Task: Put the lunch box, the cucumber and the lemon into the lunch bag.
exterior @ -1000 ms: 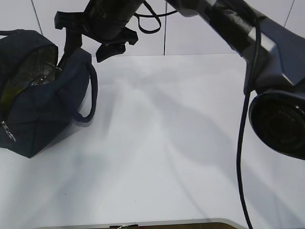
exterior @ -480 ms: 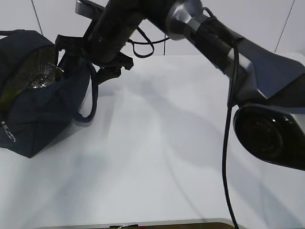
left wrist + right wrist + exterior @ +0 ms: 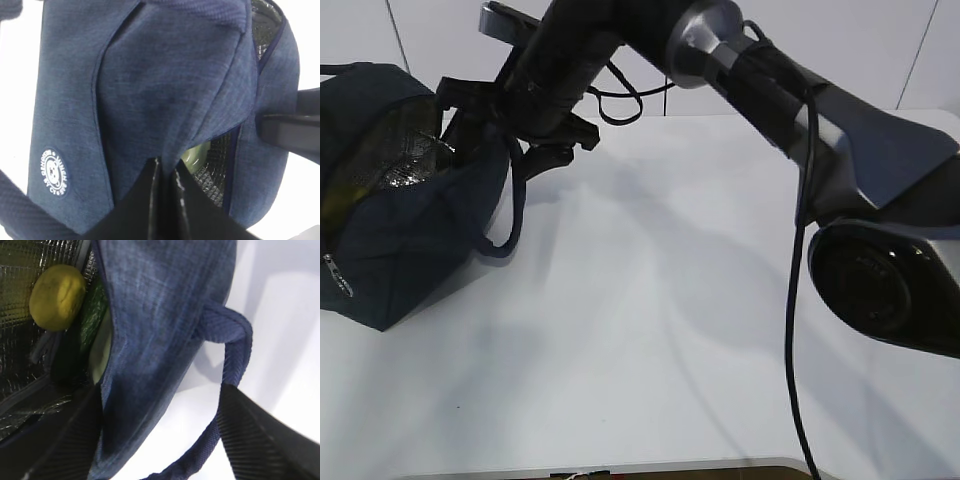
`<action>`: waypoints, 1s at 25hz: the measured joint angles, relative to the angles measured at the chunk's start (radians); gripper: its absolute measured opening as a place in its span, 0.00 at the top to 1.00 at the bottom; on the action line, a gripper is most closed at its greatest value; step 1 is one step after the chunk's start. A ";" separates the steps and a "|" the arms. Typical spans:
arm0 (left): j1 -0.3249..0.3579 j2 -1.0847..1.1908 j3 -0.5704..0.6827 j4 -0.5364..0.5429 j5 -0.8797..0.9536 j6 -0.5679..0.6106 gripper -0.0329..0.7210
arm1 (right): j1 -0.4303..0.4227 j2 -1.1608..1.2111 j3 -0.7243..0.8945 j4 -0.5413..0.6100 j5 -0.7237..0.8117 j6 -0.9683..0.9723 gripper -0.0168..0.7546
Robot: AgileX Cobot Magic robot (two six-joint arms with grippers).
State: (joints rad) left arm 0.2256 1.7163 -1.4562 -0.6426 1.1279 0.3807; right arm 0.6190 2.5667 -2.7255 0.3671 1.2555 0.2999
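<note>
Change since 1 second earlier: right gripper (image 3: pixel 510 120) has dropped to the lunch bag (image 3: pixel 410 240) mouth, jaws apart, straddling the bag wall. Left gripper (image 3: pixel 165 172) pinched together on a fabric fold. Lemon (image 3: pixel 57 296) inside on the silvery lining beside the cucumber (image 3: pixel 92 315); cucumber's axis unclear. Strap handle (image 3: pixel 227 365) hangs outside over the white table (image 3: pixel 670 330).

Your right arm (image 3: pixel 840 150) wears grey and black shells, with a black cable (image 3: pixel 795 300) trailing alongside. Your end effector fingers (image 3: pixel 260 435) are black, ribbed.
</note>
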 joint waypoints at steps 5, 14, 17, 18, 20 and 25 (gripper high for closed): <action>0.000 0.000 0.000 0.000 0.000 0.000 0.97 | 0.000 0.000 0.000 0.000 0.000 0.002 0.25; 0.000 0.000 0.000 0.000 0.016 0.000 0.97 | 0.000 0.000 0.000 0.000 -0.028 0.002 0.46; 0.000 0.000 0.000 -0.004 0.021 0.000 0.97 | 0.000 0.000 0.000 0.000 -0.045 0.002 0.54; 0.000 0.000 0.000 -0.004 0.021 0.000 0.97 | 0.000 0.000 0.000 -0.002 -0.047 0.002 0.57; 0.000 0.000 0.000 -0.006 0.022 0.000 0.97 | 0.000 0.000 0.000 -0.007 -0.051 0.002 0.63; 0.000 0.000 0.000 -0.030 0.028 0.000 0.97 | 0.000 0.000 0.000 -0.011 -0.053 0.000 0.69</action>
State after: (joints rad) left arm 0.2256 1.7163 -1.4562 -0.6730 1.1560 0.3807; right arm 0.6190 2.5667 -2.7255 0.3562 1.2026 0.2996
